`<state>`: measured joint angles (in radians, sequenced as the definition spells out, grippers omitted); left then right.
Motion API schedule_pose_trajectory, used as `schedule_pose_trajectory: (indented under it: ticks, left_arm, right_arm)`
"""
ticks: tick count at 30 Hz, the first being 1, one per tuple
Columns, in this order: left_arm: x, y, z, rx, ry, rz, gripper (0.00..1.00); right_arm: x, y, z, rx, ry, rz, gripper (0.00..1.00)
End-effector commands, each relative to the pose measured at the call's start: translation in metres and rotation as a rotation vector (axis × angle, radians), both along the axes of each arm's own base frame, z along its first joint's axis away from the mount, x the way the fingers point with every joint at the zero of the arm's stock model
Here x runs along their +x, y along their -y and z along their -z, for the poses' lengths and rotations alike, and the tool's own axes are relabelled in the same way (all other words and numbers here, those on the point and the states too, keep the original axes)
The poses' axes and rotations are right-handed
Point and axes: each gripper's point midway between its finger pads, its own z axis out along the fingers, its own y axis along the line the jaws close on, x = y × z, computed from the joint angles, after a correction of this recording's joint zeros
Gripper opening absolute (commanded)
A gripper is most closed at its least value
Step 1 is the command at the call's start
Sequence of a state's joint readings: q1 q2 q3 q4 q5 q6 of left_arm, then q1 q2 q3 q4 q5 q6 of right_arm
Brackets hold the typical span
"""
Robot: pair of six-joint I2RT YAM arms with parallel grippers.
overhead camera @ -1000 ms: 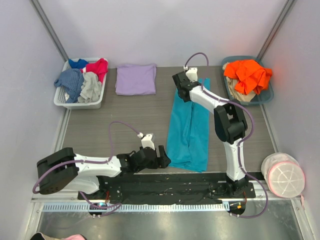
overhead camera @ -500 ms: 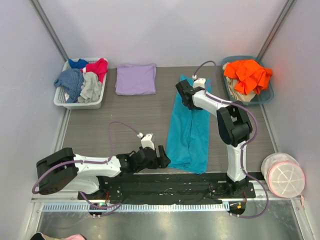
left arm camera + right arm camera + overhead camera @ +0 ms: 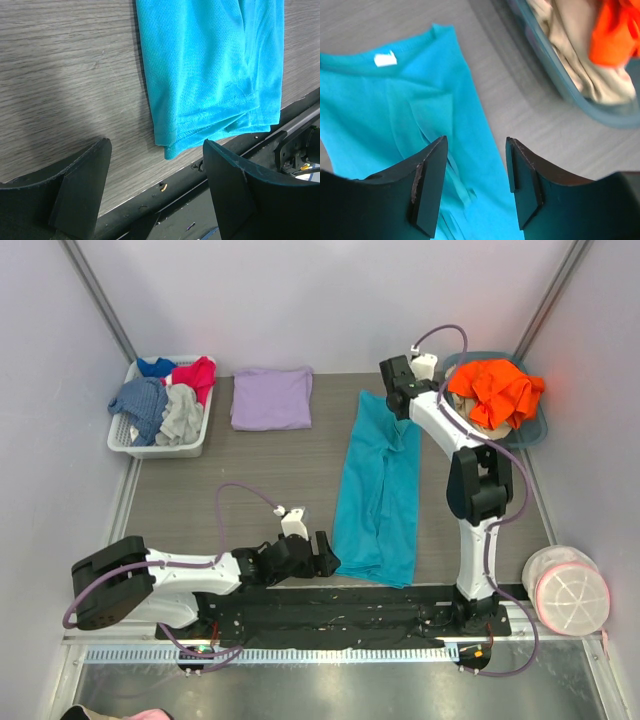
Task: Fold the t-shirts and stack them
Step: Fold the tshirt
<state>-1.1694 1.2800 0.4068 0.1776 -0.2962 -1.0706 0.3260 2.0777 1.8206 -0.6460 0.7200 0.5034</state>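
The teal t-shirt (image 3: pixel 378 495) lies in the middle of the table as a long strip folded lengthwise, collar end toward the back. Its white neck label (image 3: pixel 385 59) shows in the right wrist view. My right gripper (image 3: pixel 397 400) hovers above that collar end, open, with only the shirt's cloth (image 3: pixel 395 115) below its jaws (image 3: pixel 476 150). The lavender t-shirt (image 3: pixel 271 398) sits folded at the back, left of centre. My left gripper (image 3: pixel 325 555) rests low at the near edge, open and empty (image 3: pixel 156 150), just left of the teal hem corner (image 3: pixel 167 150).
A white basket (image 3: pixel 126 440) of red, blue and grey garments stands at the back left. A blue bin (image 3: pixel 535 432) with an orange garment (image 3: pixel 495 390) is at the back right, close to my right gripper. A black rail (image 3: pixel 235 155) runs along the near edge. A round container (image 3: pixel 566 590) stands at the right.
My right gripper has opened, let go of the teal shirt's collar end, and moved back and right toward the blue bin. The left arm has stayed put.
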Motion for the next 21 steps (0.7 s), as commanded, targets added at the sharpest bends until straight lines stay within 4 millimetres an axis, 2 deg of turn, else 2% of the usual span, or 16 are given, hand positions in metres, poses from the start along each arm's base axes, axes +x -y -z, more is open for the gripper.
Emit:
schedule_pose_trajectory:
  ticks: [1, 3, 5, 8, 9, 11, 12, 14, 16, 21]
  left_arm:
    - [-0.007, -0.026, 0.023, 0.115, -0.031, -0.016, 0.80]
    - [-0.007, -0.028, 0.024, 0.120, -0.031, -0.018, 0.80]
    - [-0.007, -0.029, 0.024, 0.122, -0.029, -0.021, 0.80]
    - [-0.007, -0.029, 0.024, 0.124, -0.030, -0.021, 0.80]
    - [-0.006, -0.029, 0.024, 0.125, -0.030, -0.023, 0.80]
    - [-0.007, -0.029, 0.026, 0.127, -0.033, -0.021, 0.80]
    - [-0.007, -0.028, 0.025, 0.125, -0.034, -0.019, 0.80]
    - [-0.006, -0.026, 0.025, 0.126, -0.035, -0.016, 0.80]
    - [-0.006, -0.025, 0.025, 0.125, -0.036, -0.013, 0.80]
    - [-0.006, -0.024, 0.024, 0.122, -0.035, -0.013, 0.80]
  right_arm:
    - [0.031, -0.016, 0.006, -0.042, -0.024, -0.113, 0.57]
    - [0.041, -0.020, 0.006, -0.030, -0.021, -0.144, 0.58]
    - [0.047, -0.032, 0.016, -0.010, -0.043, -0.204, 0.57]
    - [0.049, -0.043, 0.022, 0.027, -0.048, -0.261, 0.57]
    - [0.046, -0.048, 0.030, 0.054, -0.064, -0.289, 0.57]
    - [0.046, -0.057, 0.026, 0.089, -0.038, -0.337, 0.58]
    - [0.039, -0.065, 0.037, 0.124, -0.062, -0.378, 0.57]
    - [0.039, -0.073, 0.032, 0.152, -0.039, -0.431, 0.57]
    - [0.032, -0.082, 0.041, 0.190, -0.059, -0.481, 0.58]
    - [0.030, -0.094, 0.056, 0.231, -0.092, -0.538, 0.58]
